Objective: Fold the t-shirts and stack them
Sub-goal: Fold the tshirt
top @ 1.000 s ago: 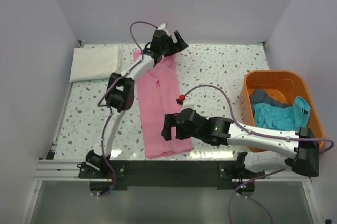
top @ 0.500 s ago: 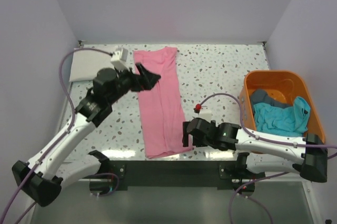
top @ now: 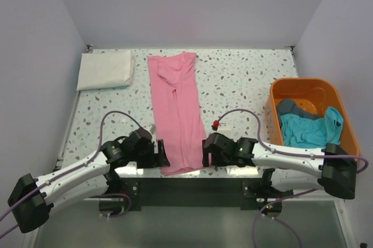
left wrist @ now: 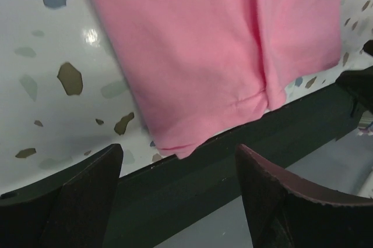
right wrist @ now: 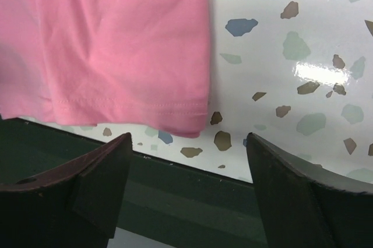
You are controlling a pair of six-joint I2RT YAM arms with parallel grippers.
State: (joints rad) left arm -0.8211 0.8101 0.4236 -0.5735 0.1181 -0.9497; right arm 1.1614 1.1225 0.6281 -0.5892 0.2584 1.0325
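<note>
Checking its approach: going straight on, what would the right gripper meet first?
The right gripper likely meets the pink shirt at its near corner, ahead between its open jaws; depth is unclear, so the table beside it could come first.

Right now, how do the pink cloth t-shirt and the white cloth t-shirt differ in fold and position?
Fold: the pink cloth t-shirt is a long narrow strip; the white cloth t-shirt is a compact rectangle. Position: pink's near hem lies between the left gripper and right gripper; white sits in the far-left corner, away from both. Both lie flat on the speckled table.
</note>
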